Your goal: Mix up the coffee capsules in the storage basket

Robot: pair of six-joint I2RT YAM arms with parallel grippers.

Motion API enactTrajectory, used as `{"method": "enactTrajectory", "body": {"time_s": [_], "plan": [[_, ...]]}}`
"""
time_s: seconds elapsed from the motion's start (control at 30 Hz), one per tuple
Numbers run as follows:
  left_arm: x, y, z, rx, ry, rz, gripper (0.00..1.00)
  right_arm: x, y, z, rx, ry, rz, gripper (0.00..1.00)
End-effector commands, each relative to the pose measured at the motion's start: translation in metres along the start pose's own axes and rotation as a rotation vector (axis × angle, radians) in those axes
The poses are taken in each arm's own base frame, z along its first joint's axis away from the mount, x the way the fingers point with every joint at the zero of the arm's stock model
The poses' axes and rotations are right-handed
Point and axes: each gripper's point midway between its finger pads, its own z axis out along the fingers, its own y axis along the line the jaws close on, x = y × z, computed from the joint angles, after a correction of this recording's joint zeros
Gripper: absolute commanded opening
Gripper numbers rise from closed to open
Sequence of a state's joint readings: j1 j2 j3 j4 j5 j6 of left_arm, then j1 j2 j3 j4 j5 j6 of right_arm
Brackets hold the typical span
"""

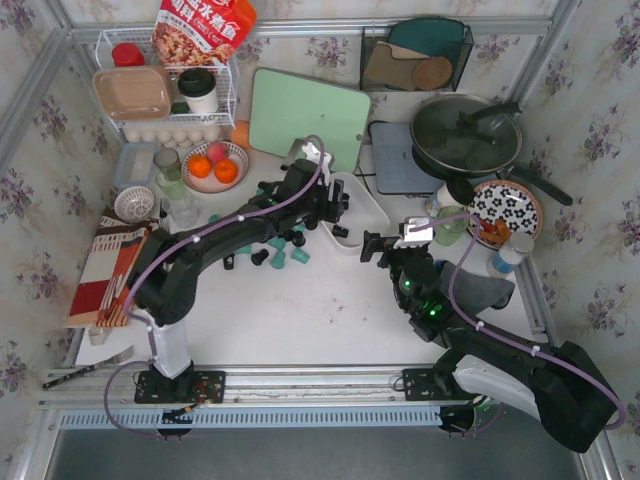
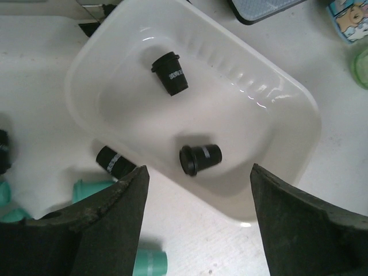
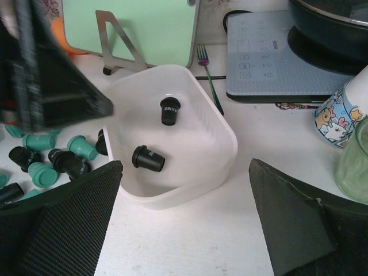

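Two black capsules [image 2: 199, 158] lie in the basket [image 2: 287, 98] beneath parted left jaws.

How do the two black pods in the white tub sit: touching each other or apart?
Apart. The left wrist view shows bare tub floor between the upper black pod and the lower black pod.

White storage basket [image 3: 229, 146] sits upright on the table [image 3: 190, 241], with only two black coffee capsules [image 2: 171, 73] inside, one upright and one tipped on its side. The other capsules [image 3: 69, 162], teal and black, are scattered just beside it.
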State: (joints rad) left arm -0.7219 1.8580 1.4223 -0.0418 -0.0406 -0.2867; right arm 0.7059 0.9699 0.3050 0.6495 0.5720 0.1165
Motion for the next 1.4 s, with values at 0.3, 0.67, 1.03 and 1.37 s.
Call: {"method": "enactTrajectory", "body": {"time_s": [0.3,0.67,1.03,1.37], "plan": [[0.009,0.061,-0.131,-0.284,-0.086,-0.013,0.76,0.010,0.011,0.010,-0.033,0.043,-0.039,1.00],[0.108,0.133,-0.210,-0.575,0.009,-0.031,0.76,0.025,0.064,0.013,-0.311,0.115,-0.113,0.85],[0.123,0.167,-0.245,-0.721,-0.082,0.020,0.76,0.056,0.121,0.025,-0.536,0.287,-0.180,0.70],[0.120,0.164,-0.257,-0.695,-0.142,-0.043,0.76,0.100,0.168,0.039,-0.618,0.439,-0.280,0.62]]}}
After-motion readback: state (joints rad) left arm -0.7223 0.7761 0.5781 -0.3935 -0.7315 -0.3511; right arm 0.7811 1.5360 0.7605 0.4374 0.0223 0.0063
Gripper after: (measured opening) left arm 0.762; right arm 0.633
